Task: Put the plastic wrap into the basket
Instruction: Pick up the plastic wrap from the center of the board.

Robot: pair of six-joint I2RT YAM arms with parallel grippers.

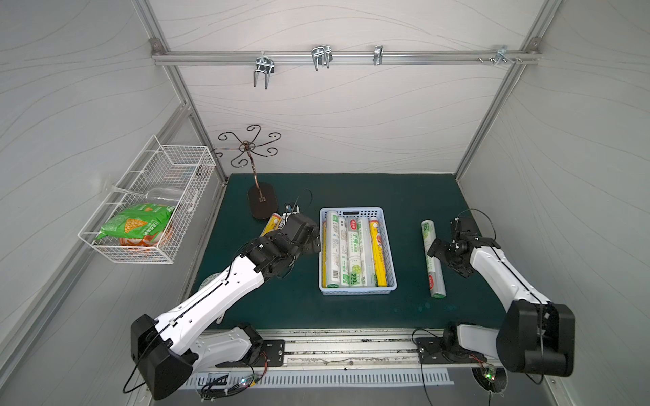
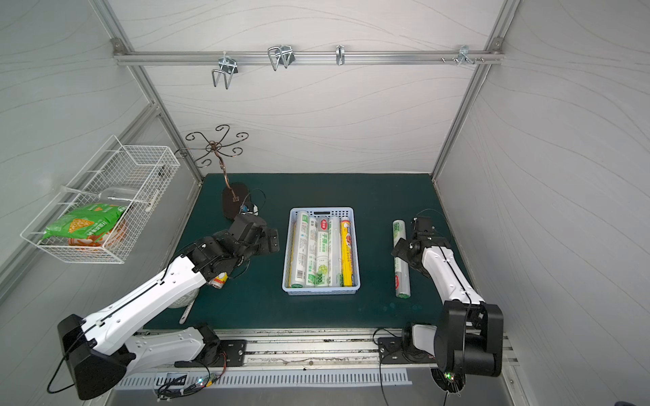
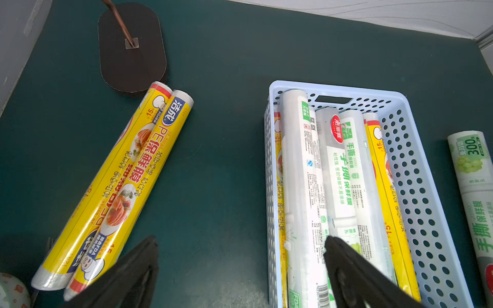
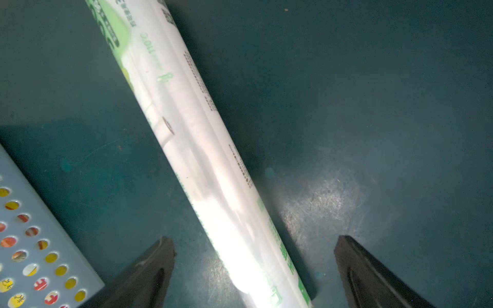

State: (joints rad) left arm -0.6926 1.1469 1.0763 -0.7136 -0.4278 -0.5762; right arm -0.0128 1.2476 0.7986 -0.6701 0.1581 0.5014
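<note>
The pale-blue basket sits mid-mat, with several rolls of plastic wrap lying lengthwise in it. One white-green roll lies on the mat to its right. My right gripper is open, with a finger on either side of that roll and neither touching it. Two yellow rolls lie left of the basket, partly under my left arm. My left gripper hangs open and empty over the basket's left wall.
A dark stand base with a curled-hook top stands at the back left, close to the yellow rolls. A white wire basket with snack bags hangs on the left wall. A patterned bowl sits under my left arm.
</note>
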